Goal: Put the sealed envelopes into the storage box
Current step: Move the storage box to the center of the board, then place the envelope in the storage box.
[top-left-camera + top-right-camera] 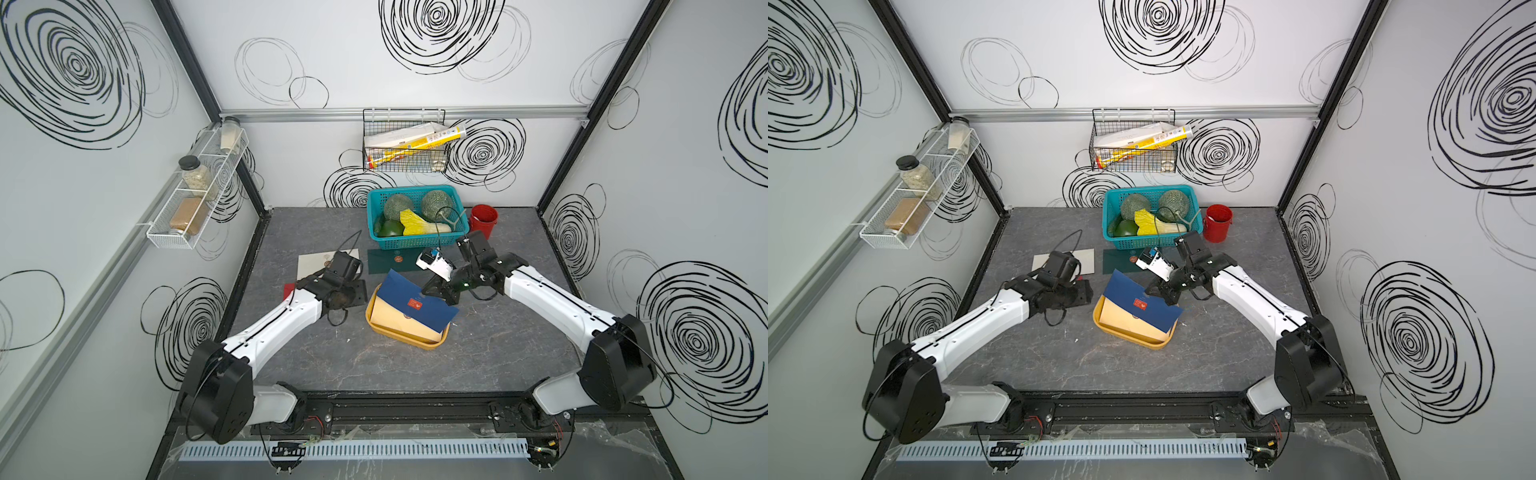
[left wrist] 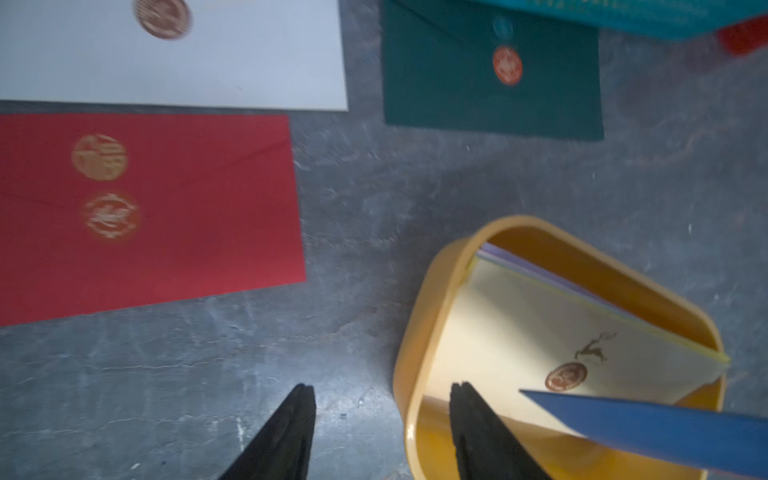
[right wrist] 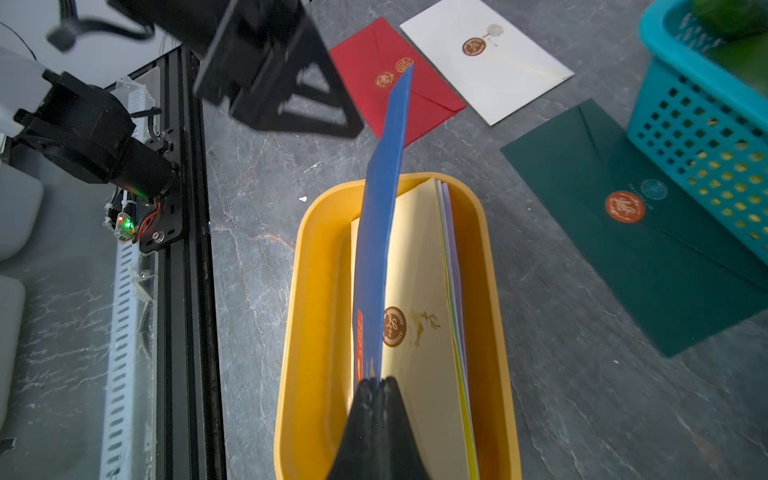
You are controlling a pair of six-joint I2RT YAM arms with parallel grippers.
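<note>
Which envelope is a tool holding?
The navy envelope, pinched by the right tool over the storage box; the red envelope, white envelope and dark green envelope lie flat.

The grey marbled table (image 1: 498, 353) carries a yellow box (image 1: 370, 318) at its centre. To the left lie a white envelope (image 1: 313, 264) and, nearer, a red envelope (image 2: 187, 216). A green envelope (image 1: 386, 262) lies just near a teal basket (image 1: 415, 243) at the far edge, with a red bucket (image 1: 483, 222) to its right.

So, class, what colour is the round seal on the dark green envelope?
Orange-red seal, clearest in the right wrist view.
</note>
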